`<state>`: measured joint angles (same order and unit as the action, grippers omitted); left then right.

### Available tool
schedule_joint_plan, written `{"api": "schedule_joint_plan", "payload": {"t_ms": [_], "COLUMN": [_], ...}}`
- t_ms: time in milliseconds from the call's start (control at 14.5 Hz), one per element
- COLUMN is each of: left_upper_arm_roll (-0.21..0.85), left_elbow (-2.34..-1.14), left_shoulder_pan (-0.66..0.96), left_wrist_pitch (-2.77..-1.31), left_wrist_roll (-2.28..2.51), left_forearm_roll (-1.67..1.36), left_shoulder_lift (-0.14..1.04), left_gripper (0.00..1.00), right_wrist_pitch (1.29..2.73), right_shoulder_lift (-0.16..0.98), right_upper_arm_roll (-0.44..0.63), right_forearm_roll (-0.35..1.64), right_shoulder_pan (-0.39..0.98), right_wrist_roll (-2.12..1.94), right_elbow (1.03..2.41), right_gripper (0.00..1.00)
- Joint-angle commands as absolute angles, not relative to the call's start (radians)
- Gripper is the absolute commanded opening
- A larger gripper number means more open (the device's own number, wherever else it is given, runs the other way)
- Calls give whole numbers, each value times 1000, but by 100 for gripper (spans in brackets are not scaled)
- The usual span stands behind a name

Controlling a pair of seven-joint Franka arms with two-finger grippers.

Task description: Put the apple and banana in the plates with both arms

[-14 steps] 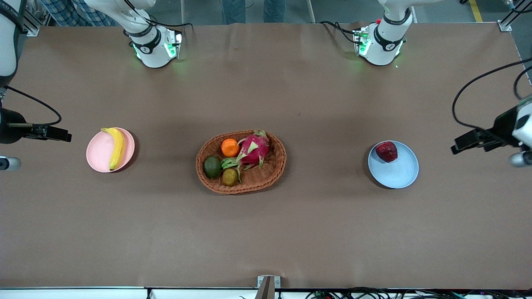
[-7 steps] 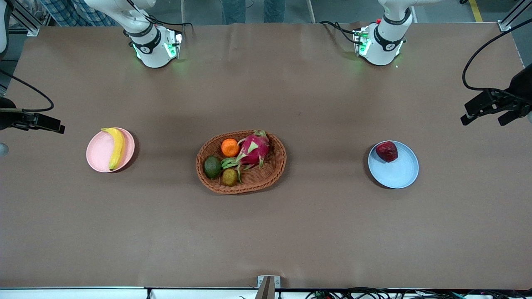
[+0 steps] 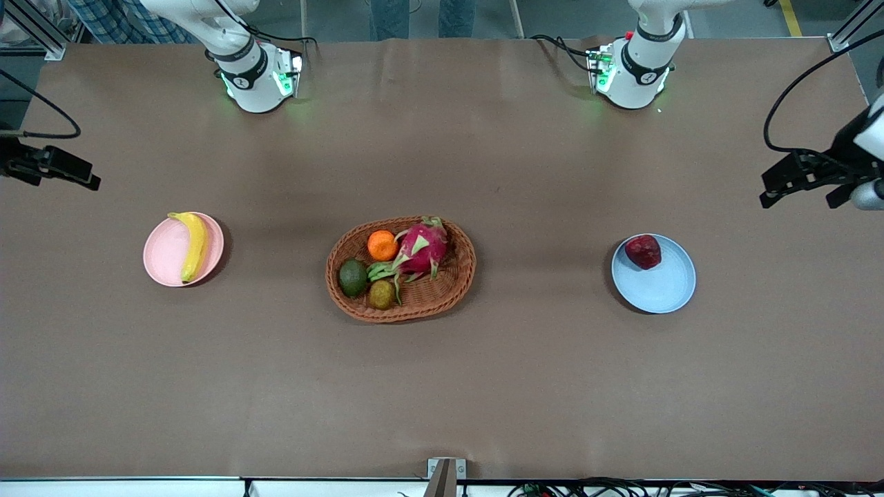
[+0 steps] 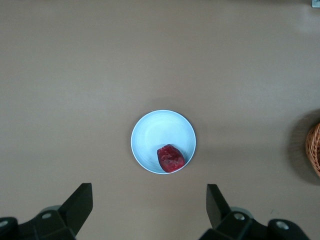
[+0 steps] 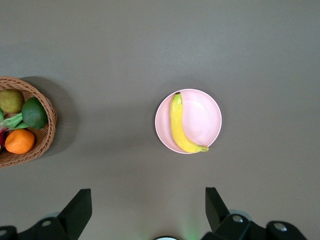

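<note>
A dark red apple sits on a pale blue plate toward the left arm's end of the bench, resting near the plate's rim on the side farther from the front camera. A yellow banana lies on a pale pink plate toward the right arm's end, stretched across the plate on the side closer to the basket.

Between the two plates stands an oval brown wicker basket holding an orange, a magenta dragon fruit, a green avocado and a small yellow-brown fruit.

The left pincer hangs in the air over the bench's edge at the left arm's end, its fingers spread wide and holding nothing; its wrist view looks down on the blue plate and apple. The right pincer hangs over the bench's edge at the right arm's end, likewise wide apart with fingers empty, its wrist view looking down on the pink plate and banana, with part of the basket at the side.
</note>
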<state>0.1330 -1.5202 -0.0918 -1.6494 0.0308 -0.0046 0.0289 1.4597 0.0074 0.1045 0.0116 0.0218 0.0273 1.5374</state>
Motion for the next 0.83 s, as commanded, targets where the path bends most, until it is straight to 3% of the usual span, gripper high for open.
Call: {"api": "schedule_joint_plan", "payload": {"t_ms": [0, 346, 761], "left_upper_arm_roll": [137, 144, 143], "left_elbow": [-1520, -1528, -1522], "left_shoulder_pan": [-104, -101, -100], "left_wrist_pitch": [-1647, -1553, -1545], "left_wrist_roll": [17, 35, 32], "left_forearm_roll": [-25, -25, -20], "left_shoulder_lift": [15, -9, -3], "left_gripper": [100, 100, 100], "right_wrist_pitch": [1479, 1477, 1463], "right_shoulder_lift": [-67, -95, -115], "right_upper_arm_roll": [95, 46, 51], "right_forearm_roll": [20, 20, 20], "right_shoulder_pan": [0, -44, -17], "right_wrist_roll": [32, 32, 32], "right_elbow": [1617, 1620, 1618], "right_gripper": [100, 100, 100]}}
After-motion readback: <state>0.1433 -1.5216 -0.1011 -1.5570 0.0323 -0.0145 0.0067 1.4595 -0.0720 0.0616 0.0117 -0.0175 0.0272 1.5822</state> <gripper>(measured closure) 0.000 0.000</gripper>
